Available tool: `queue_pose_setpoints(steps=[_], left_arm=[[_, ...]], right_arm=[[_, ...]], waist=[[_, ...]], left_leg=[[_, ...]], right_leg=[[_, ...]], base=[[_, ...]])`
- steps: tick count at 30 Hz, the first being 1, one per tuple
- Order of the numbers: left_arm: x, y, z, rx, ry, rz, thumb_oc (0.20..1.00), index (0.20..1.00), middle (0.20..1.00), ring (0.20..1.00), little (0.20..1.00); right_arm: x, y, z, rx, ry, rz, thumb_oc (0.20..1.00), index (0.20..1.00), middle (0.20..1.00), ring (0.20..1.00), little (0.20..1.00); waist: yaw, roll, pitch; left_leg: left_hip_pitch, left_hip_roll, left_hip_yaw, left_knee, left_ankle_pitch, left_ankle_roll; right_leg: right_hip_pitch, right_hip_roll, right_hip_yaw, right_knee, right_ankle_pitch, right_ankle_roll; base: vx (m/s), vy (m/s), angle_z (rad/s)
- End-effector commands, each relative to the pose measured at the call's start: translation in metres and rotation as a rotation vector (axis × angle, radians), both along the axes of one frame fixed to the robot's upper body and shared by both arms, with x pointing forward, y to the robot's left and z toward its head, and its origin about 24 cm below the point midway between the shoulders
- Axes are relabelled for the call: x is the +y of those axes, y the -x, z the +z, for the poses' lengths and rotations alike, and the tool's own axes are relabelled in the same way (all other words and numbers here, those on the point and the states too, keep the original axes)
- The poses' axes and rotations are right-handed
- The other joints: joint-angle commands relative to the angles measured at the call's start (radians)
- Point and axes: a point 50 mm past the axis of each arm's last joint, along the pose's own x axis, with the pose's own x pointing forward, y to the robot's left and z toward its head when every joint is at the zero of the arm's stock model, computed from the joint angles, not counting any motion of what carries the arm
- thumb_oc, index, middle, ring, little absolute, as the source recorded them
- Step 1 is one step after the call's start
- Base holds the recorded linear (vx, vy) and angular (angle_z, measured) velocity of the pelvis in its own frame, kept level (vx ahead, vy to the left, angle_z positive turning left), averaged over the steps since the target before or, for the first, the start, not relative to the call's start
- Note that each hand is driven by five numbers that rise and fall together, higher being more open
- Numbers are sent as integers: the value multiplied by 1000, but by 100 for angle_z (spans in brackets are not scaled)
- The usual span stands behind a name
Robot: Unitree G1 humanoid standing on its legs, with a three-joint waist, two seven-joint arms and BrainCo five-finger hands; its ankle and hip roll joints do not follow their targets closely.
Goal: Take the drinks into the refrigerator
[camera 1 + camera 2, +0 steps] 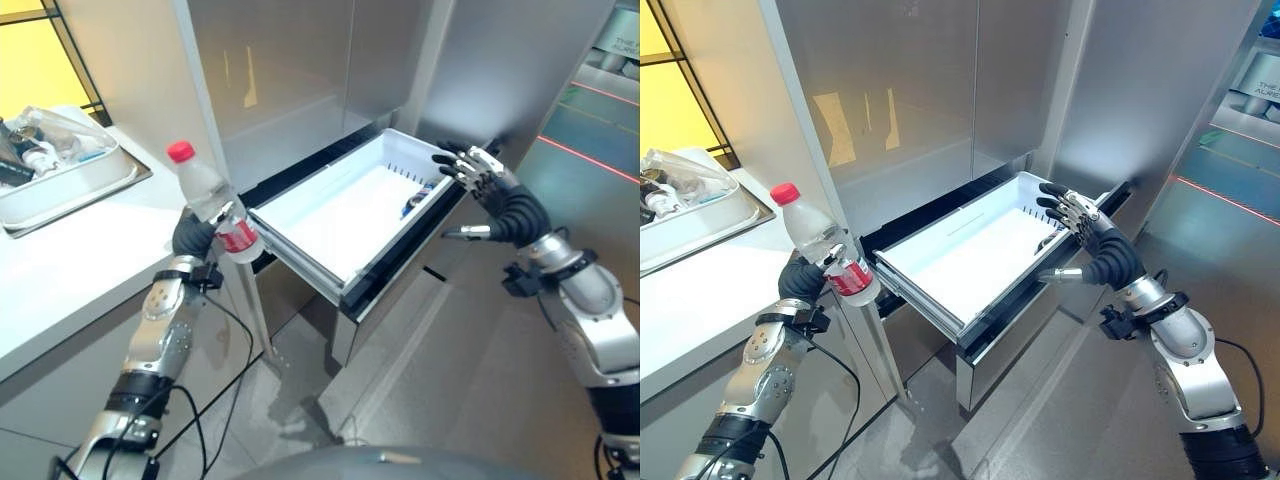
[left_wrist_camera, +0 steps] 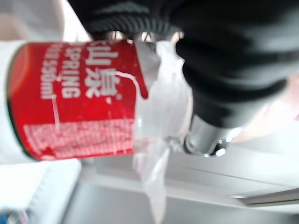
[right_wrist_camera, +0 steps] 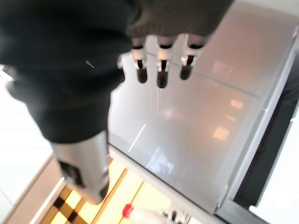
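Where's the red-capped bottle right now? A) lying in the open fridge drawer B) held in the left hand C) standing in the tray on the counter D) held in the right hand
B: the left hand has its fingers curled round the bottle, held beside the open drawer.

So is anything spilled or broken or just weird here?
Nothing spilled or broken. The water bottle leans in the left hand, cap still on. The right hand hovers open near the rim of the pulled-out fridge drawer, which already holds one small item.
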Motion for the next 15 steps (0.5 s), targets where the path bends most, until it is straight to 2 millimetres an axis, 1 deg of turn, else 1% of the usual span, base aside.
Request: queue_pose_setpoints(steps=[1, 2, 3, 4, 5, 6, 8, 9, 10, 11, 12, 13, 14, 15], left_arm=[[-8, -7, 78, -352, -10, -98, 200, 200, 200, 200, 200], [-8, -6, 78, -351, -10, -97, 200, 200, 200, 200, 200], [-7, 1, 84, -377, -93, -116, 200, 200, 200, 200, 200], [-6, 4, 85, -383, -138, -123, 200, 200, 200, 200, 200], [-5, 5, 85, -383, -138, -122, 200, 200, 200, 200, 200], [-7, 12, 88, -400, -212, -159, 200, 200, 200, 200, 200], [-8, 16, 90, -412, -225, -186, 200, 200, 200, 200, 200], [-8, 18, 90, -412, -218, -203, 200, 200, 200, 200, 200], [-13, 21, 85, -400, -138, -249, 200, 200, 200, 200, 200], [-13, 22, 85, -400, -136, -248, 200, 200, 200, 200, 200], [-20, 26, 86, -413, -96, -297, 200, 200, 200, 200, 200], [-22, 29, 87, -422, -57, -315, 200, 200, 200, 200, 200], [-26, 30, 85, -419, 3, -344, 200, 200, 200, 200, 200], [-27, 31, 84, -416, 14, -352, 200, 200, 200, 200, 200]], right_arm=[[-15, -8, 25, -108, -7, -73, 1000, 1000, 1000, 1000, 1000], [-15, -9, 25, -108, -7, -73, 1000, 1000, 1000, 1000, 1000], [-17, -9, 29, -107, 15, -63, 1000, 1000, 1000, 1000, 1000], [-18, -11, 30, -95, 2, -47, 1000, 1000, 1000, 1000, 1000], [-17, -11, 30, -94, 2, -46, 1000, 1000, 1000, 1000, 1000], [-17, -17, 29, -46, -34, 5, 1000, 1000, 1000, 1000, 1000], [-15, -19, 32, -41, -23, 25, 1000, 1000, 1000, 1000, 1000], [-13, -22, 35, -28, -25, 47, 1000, 1000, 1000, 1000, 1000], [-9, -26, 38, -16, -16, 75, 1000, 1000, 1000, 1000, 1000], [-9, -26, 38, -16, -15, 76, 1000, 1000, 1000, 1000, 1000], [-4, -29, 41, -13, -5, 99, 1000, 1000, 1000, 1000, 1000], [0, -30, 43, -17, 3, 121, 1000, 1000, 1000, 1000, 1000], [4, -30, 43, -11, 10, 146, 1000, 1000, 1000, 1000, 1000], [6, -30, 41, 2, 13, 158, 1000, 1000, 1000, 1000, 1000]], waist=[[-2, -5, -12], [-2, -5, -12], [5, -6, -12], [9, -8, -11], [9, -8, -11], [17, -10, -11], [20, -11, -11], [24, -11, -11], [30, -12, -11], [30, -11, -10], [34, -11, -9], [35, -10, -9], [35, -10, -10], [35, -8, -10]], left_leg=[[-23, -10, -98, 37, -51, 0], [-24, -10, -98, 38, -51, 0], [-27, -13, -100, 41, -50, 1], [-28, -14, -100, 42, -50, 1], [-28, -14, -100, 42, -50, 1], [-30, -17, -100, 44, -50, 2], [-30, -18, -98, 45, -51, 2], [-29, -19, -97, 45, -51, 3], [-19, -17, -93, 43, -59, 3], [-18, -16, -93, 43, -59, 3], [-16, -17, -91, 44, -60, 3], [-16, -16, -91, 44, -60, 3], [-14, -15, -89, 44, -61, 4], [-12, -15, -87, 44, -62, 4]], right_leg=[[110, -29, -64, 38, -138, 37], [110, -30, -64, 38, -138, 37], [109, -31, -66, 35, -136, 37], [109, -31, -66, 34, -135, 38], [109, -31, -66, 33, -134, 38], [109, -33, -64, 31, -132, 38], [110, -34, -63, 30, -130, 38], [111, -35, -61, 29, -129, 39], [120, -33, -59, 25, -133, 40], [122, -33, -59, 25, -133, 40], [124, -34, -59, 24, -132, 39], [125, -34, -58, 23, -132, 40], [126, -34, -57, 23, -132, 40], [127, -34, -57, 23, -133, 40]], base=[[0, 0, 0], [-37, 4, 3], [-32, 6, 2], [-32, 6, 2], [0, 0, 0], [0, 0, 0], [0, 0, 0], [0, 0, 0], [0, 0, 0], [0, 0, 0], [0, 0, 0], [0, 0, 0], [0, 0, 0], [0, 0, 0]])
